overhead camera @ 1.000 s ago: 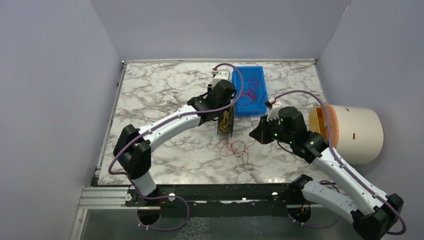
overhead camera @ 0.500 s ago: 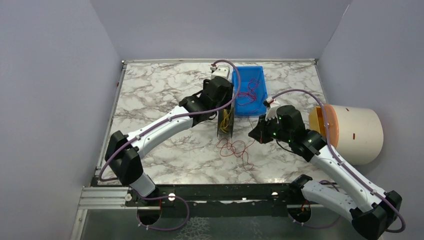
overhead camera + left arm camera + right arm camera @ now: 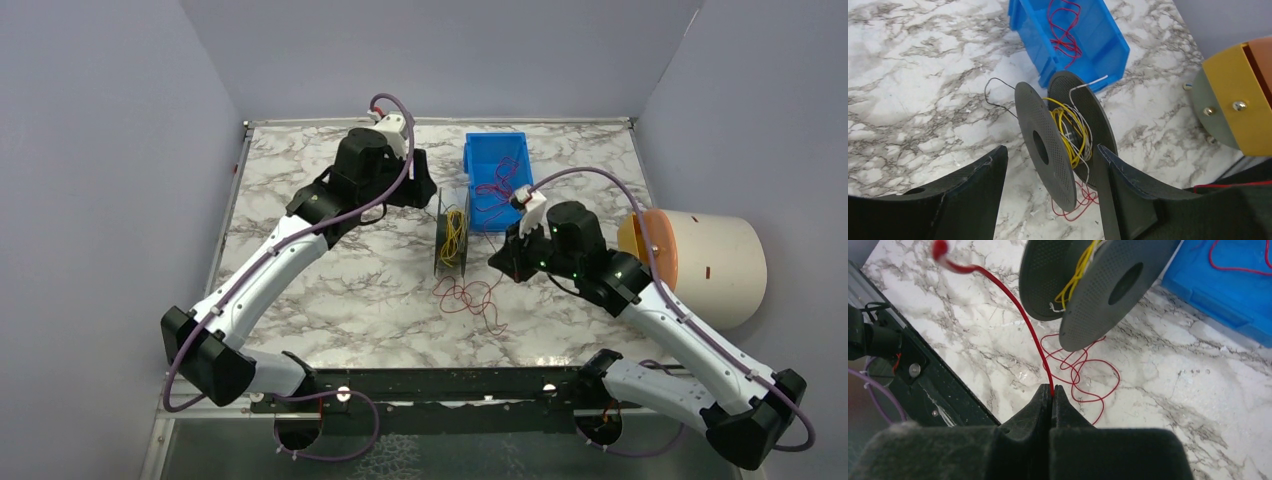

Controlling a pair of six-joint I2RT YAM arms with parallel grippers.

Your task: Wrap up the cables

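A black spool (image 3: 452,240) stands on edge mid-table with yellow and white cable wound on it (image 3: 1070,132). Loose red cables (image 3: 468,295) lie in a tangle on the marble just in front of it. My right gripper (image 3: 1052,388) is shut on one red cable (image 3: 1028,325), which rises from the jaws past the spool (image 3: 1098,295). My left gripper (image 3: 1049,150) is open and holds nothing. It hangs back-left of the spool (image 3: 1048,145), which shows beyond its fingers. More red cables (image 3: 1063,30) lie in the blue bin (image 3: 478,150).
A cream cylinder with an orange-yellow end (image 3: 710,265) lies at the right table edge, close to my right arm. The black frame rail (image 3: 938,390) runs along the near edge. Grey walls enclose the table on three sides.
My left gripper opened and drew back up and to the left, away from the spool and bin. My right gripper edged slightly toward the spool, still clamped on the red cable.
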